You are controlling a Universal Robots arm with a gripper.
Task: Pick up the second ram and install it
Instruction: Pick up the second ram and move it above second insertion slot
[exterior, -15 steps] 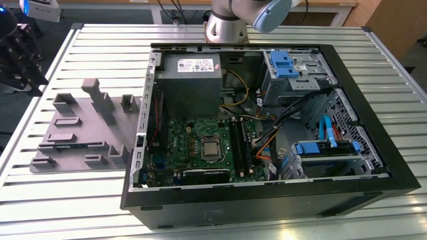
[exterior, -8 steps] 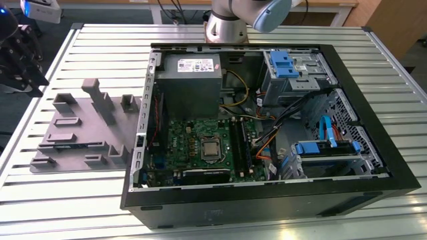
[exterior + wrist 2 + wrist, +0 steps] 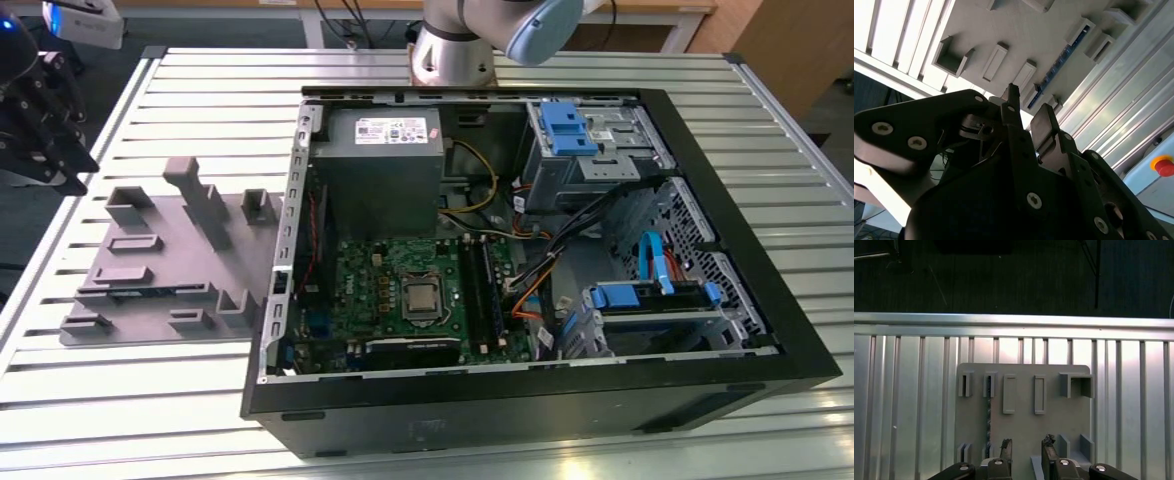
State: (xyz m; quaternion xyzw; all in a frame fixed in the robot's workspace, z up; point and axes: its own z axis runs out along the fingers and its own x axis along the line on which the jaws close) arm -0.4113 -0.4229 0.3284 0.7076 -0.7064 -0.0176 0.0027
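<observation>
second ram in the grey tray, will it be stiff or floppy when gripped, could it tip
The second ram is a thin strip standing on edge in the grey tray, so it is likely a stiff, light board. That narrow, it would probably tip over if set down without support.

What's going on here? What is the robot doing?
A robot arm is working next to an open computer case that lies on a metal table. Its tool hangs open over the grey holder tray and holds nothing. The second ram, a thin dark stick, stands on edge in one of the tray's slots, well below the tool's fingers. It has not been picked up yet.
</observation>
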